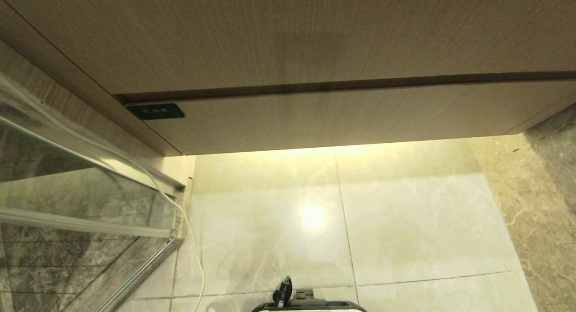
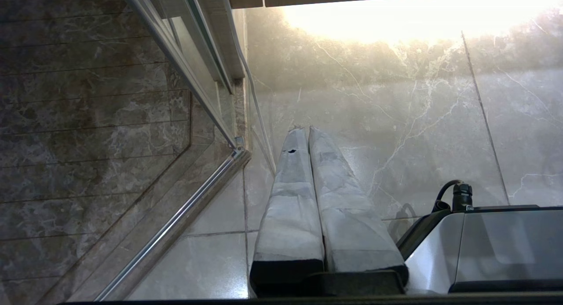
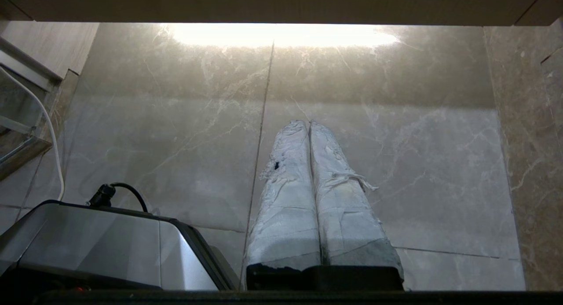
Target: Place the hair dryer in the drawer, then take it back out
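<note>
the left claw [image 2: 303, 128] hangs low over the pale marble floor [image 2: 396, 120] with its two taped fingers [image 2: 290, 199] pressed together and nothing between them. the right claw [image 3: 309, 122] is posed the same way, its wrapped fingers [image 3: 347, 208] together and empty, with frayed tape on their sides. neither claw shows in the head view. beside each claw sits the grey top of the robot base [image 3: 110, 239], with a black cable plug [image 3: 102, 194] on it.

in the head view the drawer [image 1: 337, 118] runs across the middle of the frame, shut flush beneath the taller wood panel [image 1: 288, 33] that fills the top. at the drawer's upper left corner is a small dark label plate [image 1: 155, 110] with light characters too small to read. a bright light falls on the floor just below the drawer front. a glass shower screen with a metal frame [image 1: 85, 222] fills the lower left, and a thin white cord [image 1: 191, 240] trails down beside it. the hair dryer is in none of the views.
</note>
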Tool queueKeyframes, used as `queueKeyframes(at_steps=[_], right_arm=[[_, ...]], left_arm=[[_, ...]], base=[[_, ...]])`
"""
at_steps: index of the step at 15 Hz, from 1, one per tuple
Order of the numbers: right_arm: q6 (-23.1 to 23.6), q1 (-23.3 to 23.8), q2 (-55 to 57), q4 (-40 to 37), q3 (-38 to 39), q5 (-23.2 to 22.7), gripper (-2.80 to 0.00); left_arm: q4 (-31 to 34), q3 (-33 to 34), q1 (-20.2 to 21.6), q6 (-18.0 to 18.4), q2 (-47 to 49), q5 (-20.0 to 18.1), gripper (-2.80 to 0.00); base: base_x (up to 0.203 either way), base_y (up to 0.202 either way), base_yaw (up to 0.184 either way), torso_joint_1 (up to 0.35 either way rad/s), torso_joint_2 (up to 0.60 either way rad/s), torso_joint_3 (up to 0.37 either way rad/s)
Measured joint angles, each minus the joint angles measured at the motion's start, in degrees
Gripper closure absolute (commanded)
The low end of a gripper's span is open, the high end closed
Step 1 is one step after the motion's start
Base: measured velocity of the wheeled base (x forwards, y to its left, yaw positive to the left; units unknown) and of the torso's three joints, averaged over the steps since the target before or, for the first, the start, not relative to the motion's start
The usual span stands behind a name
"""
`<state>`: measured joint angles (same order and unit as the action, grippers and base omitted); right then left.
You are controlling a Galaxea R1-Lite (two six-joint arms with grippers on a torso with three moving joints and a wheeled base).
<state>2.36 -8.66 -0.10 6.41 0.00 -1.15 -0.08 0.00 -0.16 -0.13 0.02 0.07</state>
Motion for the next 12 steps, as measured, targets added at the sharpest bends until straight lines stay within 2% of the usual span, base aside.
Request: queueKeyframes(at_steps=[12], right_arm=[[0.4,0.0,0.0,0.1,0.0,-0.1,0.0]], left_arm=[[0.0,0.0,0.0,0.0,0.0,0.0,0.0]], base=[[0.0,0.0,0.0,0.0,0.0,0.0]])
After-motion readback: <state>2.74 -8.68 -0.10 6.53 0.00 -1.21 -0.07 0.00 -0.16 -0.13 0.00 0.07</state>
